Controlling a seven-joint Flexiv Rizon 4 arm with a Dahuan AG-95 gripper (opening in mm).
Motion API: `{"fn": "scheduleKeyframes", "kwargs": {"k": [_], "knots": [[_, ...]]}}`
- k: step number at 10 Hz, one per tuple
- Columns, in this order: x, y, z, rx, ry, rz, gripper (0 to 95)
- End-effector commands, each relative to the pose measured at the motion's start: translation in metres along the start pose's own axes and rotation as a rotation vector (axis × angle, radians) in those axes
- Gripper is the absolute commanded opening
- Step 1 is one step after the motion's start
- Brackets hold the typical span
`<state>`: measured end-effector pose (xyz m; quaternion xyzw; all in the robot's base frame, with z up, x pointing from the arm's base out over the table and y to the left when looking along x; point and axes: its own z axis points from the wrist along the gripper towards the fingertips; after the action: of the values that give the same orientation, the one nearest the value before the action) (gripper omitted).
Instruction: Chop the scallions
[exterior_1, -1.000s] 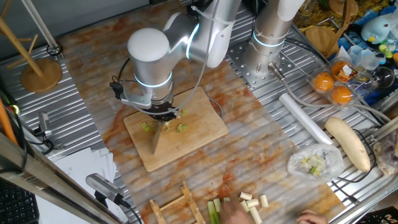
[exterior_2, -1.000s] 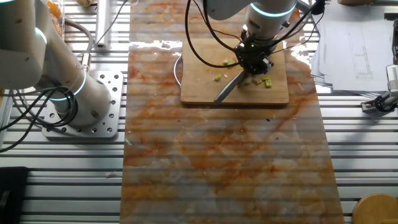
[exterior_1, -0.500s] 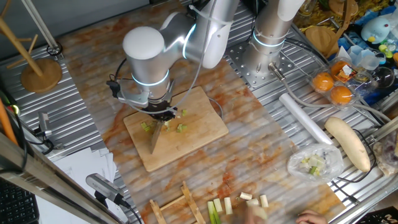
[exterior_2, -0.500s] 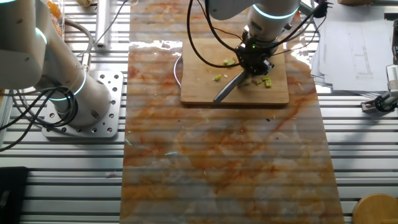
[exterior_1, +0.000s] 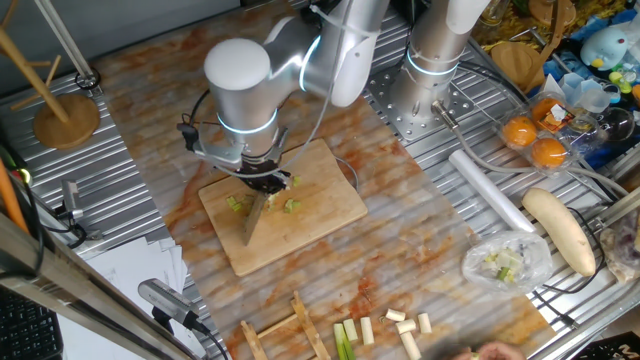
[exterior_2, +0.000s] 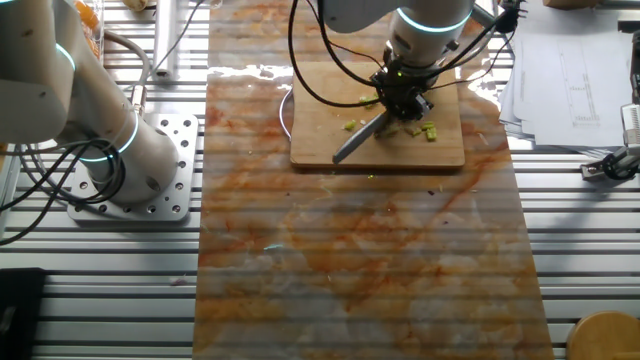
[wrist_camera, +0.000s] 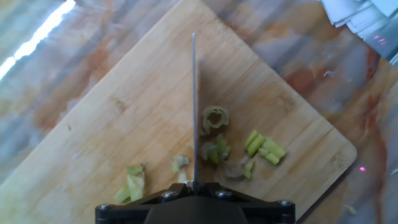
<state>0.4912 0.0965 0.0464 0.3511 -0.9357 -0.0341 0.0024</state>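
Observation:
My gripper is shut on a knife whose blade slants down over the wooden cutting board. Chopped scallions lie on the board either side of the blade, more bits to its right. In the other fixed view the gripper holds the knife over the board, with scallions beside it. From the hand view the blade runs straight up, edge-on, over the board. A scallion ring touches it, and pieces lie to the right. Short cut lengths of scallion lie near the front edge.
A second arm's base stands behind the board. To the right lie a white roll, a pale banana-shaped vegetable, a plastic bag of scraps and oranges. A wooden stand is at the left. A person's hand shows at the bottom edge.
The knife has swung slightly, its tip moving left across the board in the other fixed view. The person's hand near the cut lengths has pulled away to the right.

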Motion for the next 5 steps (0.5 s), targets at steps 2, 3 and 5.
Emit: {"fn": "scheduleKeyframes", "kwargs": {"k": [2, 3, 5], "knots": [[0.004, 0.012, -0.017, -0.040, -0.001, 0.048, 0.0], [0.004, 0.014, -0.022, -0.052, 0.003, 0.065, 0.0], [0.004, 0.015, -0.022, -0.054, 0.006, 0.067, 0.0]]}}
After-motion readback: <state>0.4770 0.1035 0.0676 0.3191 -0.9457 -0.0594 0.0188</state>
